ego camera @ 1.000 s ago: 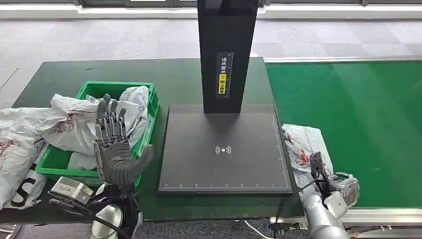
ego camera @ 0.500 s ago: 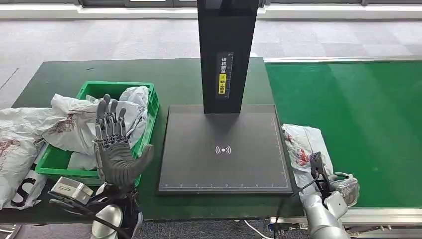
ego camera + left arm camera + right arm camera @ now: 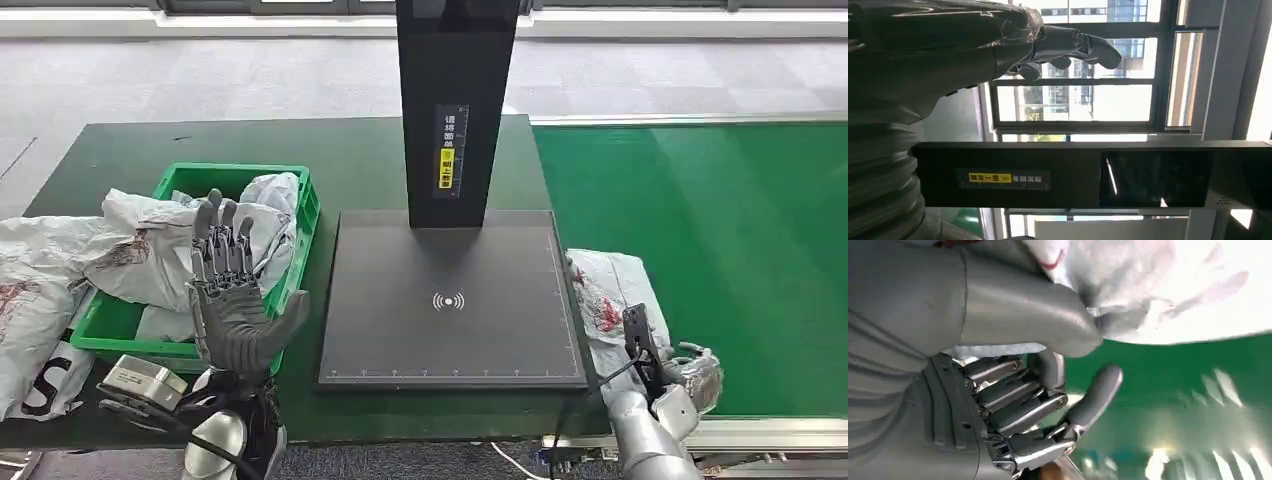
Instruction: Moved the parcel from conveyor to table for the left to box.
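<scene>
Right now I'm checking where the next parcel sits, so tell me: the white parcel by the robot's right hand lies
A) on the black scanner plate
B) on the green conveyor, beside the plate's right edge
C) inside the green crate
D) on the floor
B: the white parcel lies on the green conveyor, just right of the black scanner plate, with the right hand at its near end.

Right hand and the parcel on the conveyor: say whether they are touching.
Touching. In the right wrist view the right hand has its thumb pressed into the white parcel.
</scene>
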